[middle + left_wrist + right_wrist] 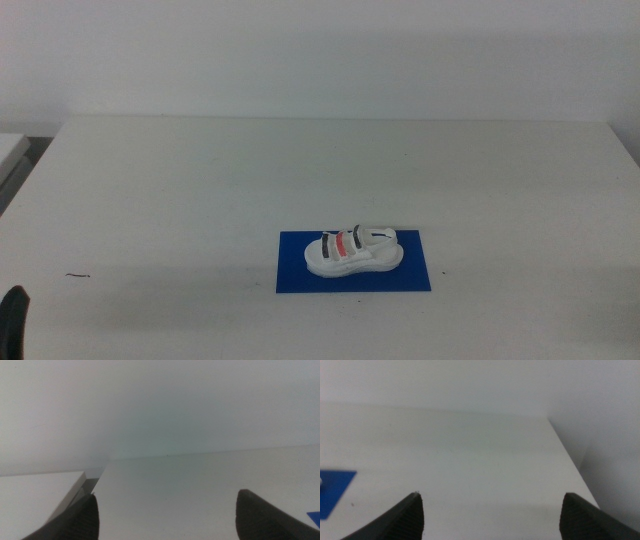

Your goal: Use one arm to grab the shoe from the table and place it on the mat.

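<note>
In the middle view, the white sandal is seen lying on its sole on the deep blue mat, wholly inside the mat's edges, with black, red and black straps across its top. The mat lies flat on the white worktop, slightly right of centre and toward the near edge. A small dark mark is seen on the worktop to the left. A dark part of the left gripper is seen at the bottom left corner, well apart from the sandal. No writing can be read. In the left wrist view, the left gripper's fingers are held wide apart, with nothing between them; a blue corner of the mat is glimpsed. In the right wrist view, the right gripper is likewise spread wide and empty, with bare worktop beyond and the mat's corner to one side.
</note>
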You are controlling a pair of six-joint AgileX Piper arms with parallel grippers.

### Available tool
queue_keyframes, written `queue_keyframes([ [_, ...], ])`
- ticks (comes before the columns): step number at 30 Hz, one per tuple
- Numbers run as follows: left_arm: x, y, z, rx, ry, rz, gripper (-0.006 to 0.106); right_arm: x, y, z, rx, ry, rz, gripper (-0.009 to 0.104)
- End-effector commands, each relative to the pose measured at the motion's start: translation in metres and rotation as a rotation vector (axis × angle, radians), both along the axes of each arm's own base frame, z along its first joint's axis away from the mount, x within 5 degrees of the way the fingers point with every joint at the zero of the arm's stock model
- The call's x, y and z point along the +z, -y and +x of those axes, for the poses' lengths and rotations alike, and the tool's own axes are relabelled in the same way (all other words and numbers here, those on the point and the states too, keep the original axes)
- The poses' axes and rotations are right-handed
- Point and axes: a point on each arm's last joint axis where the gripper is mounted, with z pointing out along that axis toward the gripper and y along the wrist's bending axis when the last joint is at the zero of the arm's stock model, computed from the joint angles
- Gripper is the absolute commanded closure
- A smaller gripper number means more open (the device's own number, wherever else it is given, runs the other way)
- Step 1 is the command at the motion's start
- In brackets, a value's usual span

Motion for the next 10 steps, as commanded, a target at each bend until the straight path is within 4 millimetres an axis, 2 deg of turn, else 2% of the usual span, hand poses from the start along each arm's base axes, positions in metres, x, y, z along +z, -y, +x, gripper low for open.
queue_keyframes([
  [1, 0.0008, 0.0002, 0.0004, -0.002, 0.008, -0.005, 0.007, -0.0004, -0.0002, -0.0053, -0.003, 0.035, -0.001, 0.023],
  [10, 0.0008, 0.0002, 0.0004, -0.002, 0.008, -0.005, 0.007, 0.0037, -0.0006, -0.0101, -0.003, 0.105, -0.004, 0.023],
])
